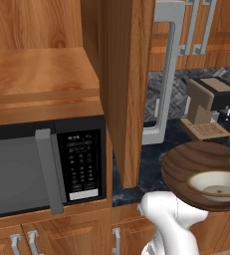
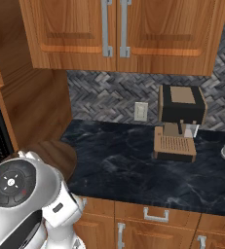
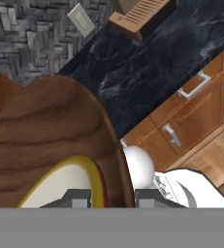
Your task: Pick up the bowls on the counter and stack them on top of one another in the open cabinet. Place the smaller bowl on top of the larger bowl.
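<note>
At the left end of the bench (image 2: 133, 165), close beside the tall cabinet door (image 1: 121, 89), the larger bowl (image 1: 186, 172) rides with the smaller bowl (image 1: 217, 185) already nested in its hollow. The cream one sits low and off-centre inside the wooden one, so the pair can travel as one load rather than in two trips. From the left base view the wooden bowl overlaps the bench's front edge and the drawer fronts below, which suggests to me it is raised rather than resting on the stone, though I can't be sure of the gap.

In the hand view the gripper (image 3: 114, 198) has its jaws apart across both bowls' rims, one tip inside the cream bowl, one outside the wooden one. I read that as a grip on both bowls together. A rim grip keeps the stack level and takes in the inner bowl's rim too.

The open cabinet (image 1: 37, 74) lies up and to the left, its plain shelf floor above the microwave (image 1: 42, 169), with the swung-out door between it and the bowls. The load will likely have to go round that door's edge. The coffee machine (image 2: 179, 121) stands well apart, out of the way.
</note>
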Tool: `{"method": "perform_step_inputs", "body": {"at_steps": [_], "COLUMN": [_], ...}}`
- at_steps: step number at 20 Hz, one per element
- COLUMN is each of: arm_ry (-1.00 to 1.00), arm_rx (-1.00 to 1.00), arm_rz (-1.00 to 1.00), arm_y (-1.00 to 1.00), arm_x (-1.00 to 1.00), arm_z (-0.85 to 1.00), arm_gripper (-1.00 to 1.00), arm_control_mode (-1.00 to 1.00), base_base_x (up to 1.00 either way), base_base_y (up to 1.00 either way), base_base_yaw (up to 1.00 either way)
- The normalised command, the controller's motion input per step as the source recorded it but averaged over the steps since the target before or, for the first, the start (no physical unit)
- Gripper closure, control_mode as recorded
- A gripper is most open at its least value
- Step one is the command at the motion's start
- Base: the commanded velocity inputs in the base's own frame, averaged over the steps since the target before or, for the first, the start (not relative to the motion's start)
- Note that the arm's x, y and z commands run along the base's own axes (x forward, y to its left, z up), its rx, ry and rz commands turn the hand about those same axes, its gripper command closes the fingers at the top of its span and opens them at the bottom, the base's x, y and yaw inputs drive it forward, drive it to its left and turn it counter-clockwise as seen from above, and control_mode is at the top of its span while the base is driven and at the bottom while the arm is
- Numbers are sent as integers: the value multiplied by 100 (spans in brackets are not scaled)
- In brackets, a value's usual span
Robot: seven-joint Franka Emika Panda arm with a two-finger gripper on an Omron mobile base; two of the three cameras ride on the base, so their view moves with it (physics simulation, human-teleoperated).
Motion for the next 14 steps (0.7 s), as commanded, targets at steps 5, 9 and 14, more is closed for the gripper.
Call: {"method": "perform_step_inputs", "body": {"at_steps": [5,9,14], "arm_ry": [0,0,0], "arm_rx": [0,0,0], "arm_rz": [0,0,0], "arm_y": [0,0,0], "arm_x": [0,0,0], "arm_z": [0,0,0], "arm_gripper": [100,100,100], "arm_control_mode": [100,100,100], "base_base_x": [-33,-63,-53], "base_base_y": [0,0,8], "base_base_yaw": [0,0,0]}}
